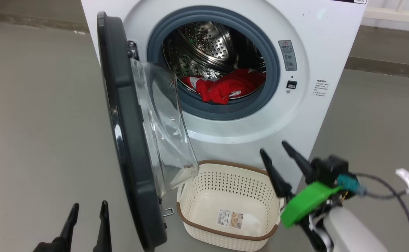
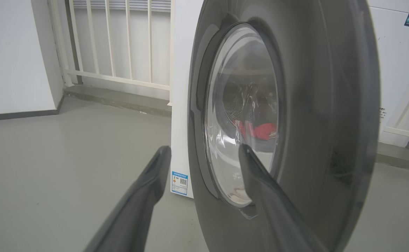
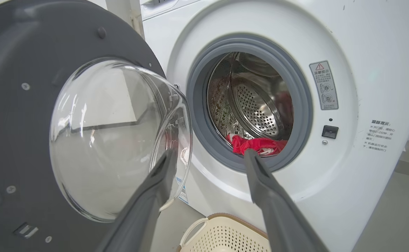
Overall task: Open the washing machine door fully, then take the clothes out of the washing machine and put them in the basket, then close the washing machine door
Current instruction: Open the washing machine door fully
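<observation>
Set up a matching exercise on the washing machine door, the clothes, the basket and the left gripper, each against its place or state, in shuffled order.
Things:
1. washing machine door
2. clothes
3. basket
4. left gripper

Places or states:
a. lying in the drum
b. open, beside the door's outer face
c. swung out, standing open
d. on the floor, no clothes in it

Pairs: 1-c, 2-a, 3-d, 4-b

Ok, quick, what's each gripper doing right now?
Left gripper: open, holding nothing.
Right gripper: open, holding nothing.
</observation>
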